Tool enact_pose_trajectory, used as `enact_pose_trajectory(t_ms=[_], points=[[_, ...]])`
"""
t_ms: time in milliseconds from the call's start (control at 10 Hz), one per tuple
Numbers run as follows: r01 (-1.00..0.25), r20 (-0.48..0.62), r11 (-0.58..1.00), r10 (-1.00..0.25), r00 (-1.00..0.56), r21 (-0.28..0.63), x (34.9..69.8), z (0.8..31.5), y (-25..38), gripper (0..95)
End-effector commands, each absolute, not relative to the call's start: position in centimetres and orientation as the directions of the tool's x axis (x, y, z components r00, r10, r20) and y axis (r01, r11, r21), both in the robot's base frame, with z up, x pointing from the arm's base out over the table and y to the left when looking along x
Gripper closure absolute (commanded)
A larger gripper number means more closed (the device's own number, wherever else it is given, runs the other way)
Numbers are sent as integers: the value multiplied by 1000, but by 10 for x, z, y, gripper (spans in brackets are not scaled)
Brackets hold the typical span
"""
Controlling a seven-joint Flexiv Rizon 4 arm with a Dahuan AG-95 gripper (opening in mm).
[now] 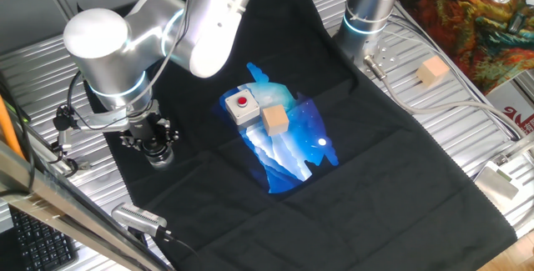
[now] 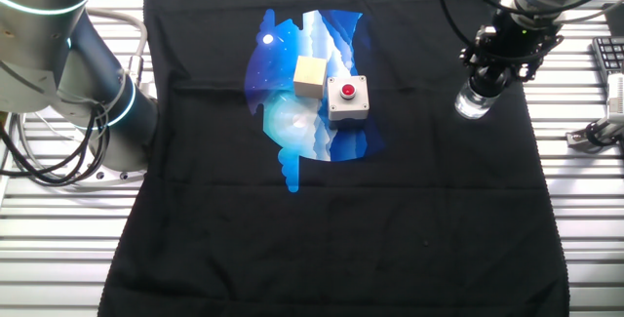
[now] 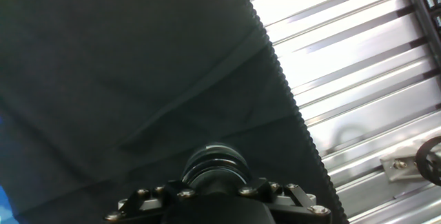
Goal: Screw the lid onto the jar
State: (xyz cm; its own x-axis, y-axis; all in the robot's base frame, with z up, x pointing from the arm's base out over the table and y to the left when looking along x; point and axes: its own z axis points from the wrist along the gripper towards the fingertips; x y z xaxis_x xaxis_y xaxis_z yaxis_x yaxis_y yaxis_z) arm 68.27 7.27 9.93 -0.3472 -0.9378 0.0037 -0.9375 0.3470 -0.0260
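The jar point(image 1: 159, 158) is a short clear glass cylinder standing on the black cloth near its left edge. In the other fixed view the jar point(image 2: 473, 105) sits at the right. My gripper point(image 1: 154, 143) points straight down onto its top. The gripper point(image 2: 485, 78) is closed round the dark lid point(image 2: 487, 85), which rests on the jar's mouth and is mostly hidden by the fingers. In the hand view a round ribbed rim point(image 3: 213, 158) shows just beyond the gripper point(image 3: 215, 182).
A grey box with a red button point(image 1: 242, 106) and a tan wooden cube point(image 1: 274, 120) sit on the blue print at the cloth's middle. Another cube point(image 1: 432, 72) lies on the metal table. A second arm's base point(image 1: 367, 12) stands at the back. The cloth edge point(image 3: 289, 93) runs close by.
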Motion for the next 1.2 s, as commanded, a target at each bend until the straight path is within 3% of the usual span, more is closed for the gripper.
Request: enact_pose_trajectory(t_ms=[100,1200], points=[[-938,5,346,-938,-346,-29,683,98,73,950],[-932,2,361,-933,-361,-22,684,97,72,950]])
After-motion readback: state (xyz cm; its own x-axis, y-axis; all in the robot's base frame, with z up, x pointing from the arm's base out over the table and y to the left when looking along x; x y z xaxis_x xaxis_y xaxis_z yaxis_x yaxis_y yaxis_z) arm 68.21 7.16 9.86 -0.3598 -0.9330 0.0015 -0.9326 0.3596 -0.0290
